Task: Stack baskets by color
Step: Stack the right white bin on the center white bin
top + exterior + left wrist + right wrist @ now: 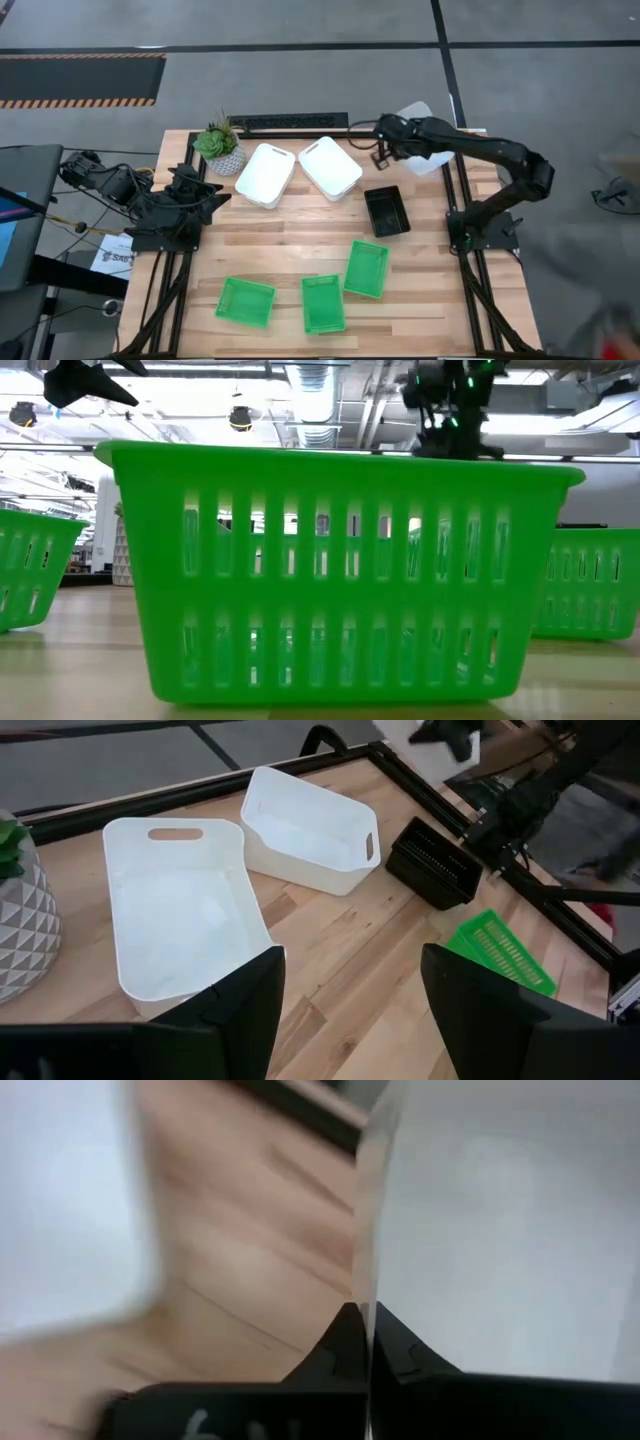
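Two white baskets stand on their bottoms at the table's far middle. A third white basket is at the far right, with my right gripper shut on it. A black basket sits right of centre. Three green baskets rest near the front edge; one of them fills the low view. My left gripper waits open at the table's left, over bare wood near the white baskets. My right gripper pinches a thin side wall of the white basket at its rim, one finger on each face of the wall. The fingers come from above, slanting down. The basket hangs tilted, lifted off the table.
A potted plant in a white patterned pot stands at the far left beside the white baskets. A black bar runs along the far edge. Bare wood lies in the table's middle, between the white and the green baskets.
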